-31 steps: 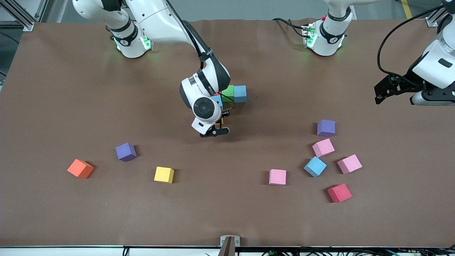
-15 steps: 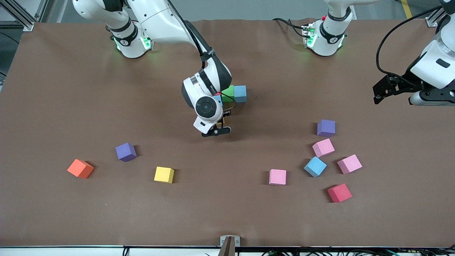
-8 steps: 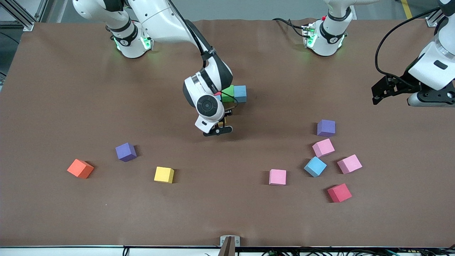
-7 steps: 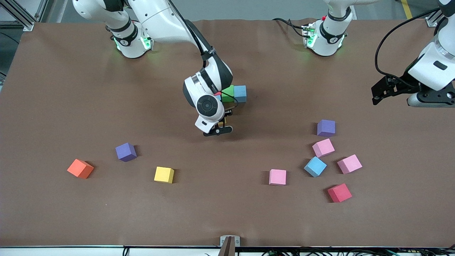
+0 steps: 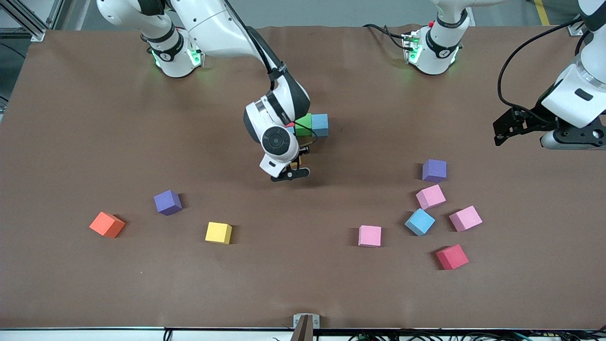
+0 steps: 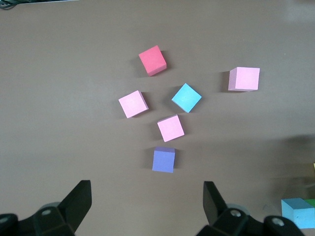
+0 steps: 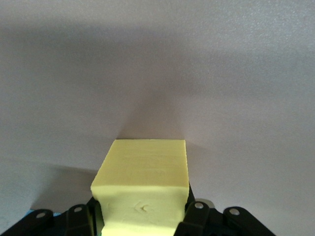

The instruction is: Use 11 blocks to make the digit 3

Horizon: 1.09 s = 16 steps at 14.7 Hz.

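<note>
Right wrist view showed the right claw (image 7: 142, 216) clenched on a yellow block (image 7: 142, 189), hardly shifted, low over the counter (image 5: 94, 118) beside the green block (image 5: 303, 124); placement seemed imminent. The left claw (image 6: 147, 209), released, had drifted near the counter's edge, waiting.

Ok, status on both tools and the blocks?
Right tool shut on yellow block, low beside green block. Left tool open, waiting above purple block. Nothing blocking.

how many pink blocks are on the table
3. One pink block sits alone nearer the table's middle; the other two flank the loose blue block toward the left arm's end. The right arm may hide others.
</note>
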{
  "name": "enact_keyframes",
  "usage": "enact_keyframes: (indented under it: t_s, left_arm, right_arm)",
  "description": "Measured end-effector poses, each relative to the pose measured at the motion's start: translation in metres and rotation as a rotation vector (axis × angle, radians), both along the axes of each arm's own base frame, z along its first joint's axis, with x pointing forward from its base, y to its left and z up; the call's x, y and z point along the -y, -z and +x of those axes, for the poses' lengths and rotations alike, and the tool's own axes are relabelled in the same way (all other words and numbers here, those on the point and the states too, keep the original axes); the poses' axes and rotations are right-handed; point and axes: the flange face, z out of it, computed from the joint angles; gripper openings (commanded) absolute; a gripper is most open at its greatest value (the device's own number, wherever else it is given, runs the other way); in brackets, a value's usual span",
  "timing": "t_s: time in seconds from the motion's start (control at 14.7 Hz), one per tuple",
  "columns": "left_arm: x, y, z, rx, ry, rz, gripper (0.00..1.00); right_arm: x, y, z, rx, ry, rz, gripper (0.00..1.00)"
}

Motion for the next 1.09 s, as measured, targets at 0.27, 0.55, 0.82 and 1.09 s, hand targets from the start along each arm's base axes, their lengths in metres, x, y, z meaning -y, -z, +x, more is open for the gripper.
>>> enact_keyframes:
  t_s: [0.27, 0.55, 0.82, 1.09]
  left_arm:
    - [0.0006, 0.0, 0.0007, 0.004, 0.001, -0.001, 1.0]
    - [0.0009, 0.0007, 0.0012, 0.004, 0.002, -0.001, 1.0]
    - [0.0015, 0.0004, 0.0014, 0.007, 0.003, -0.002, 1.0]
    - [0.0025, 0.001, 0.0024, 0.011, 0.005, -0.003, 1.0]
  right_arm:
    - [0.0, 0.0, 0.0, 0.0, 0.0, 0.0, 0.32]
    - [0.0001, 0.0001, 0.0, -0.001, 0.0, 0.0, 0.32]
    - [0.0003, 0.0002, -0.0001, -0.001, -0.001, -0.001, 0.32]
    - [0.0006, 0.0003, -0.0002, -0.001, -0.004, -0.004, 0.33]
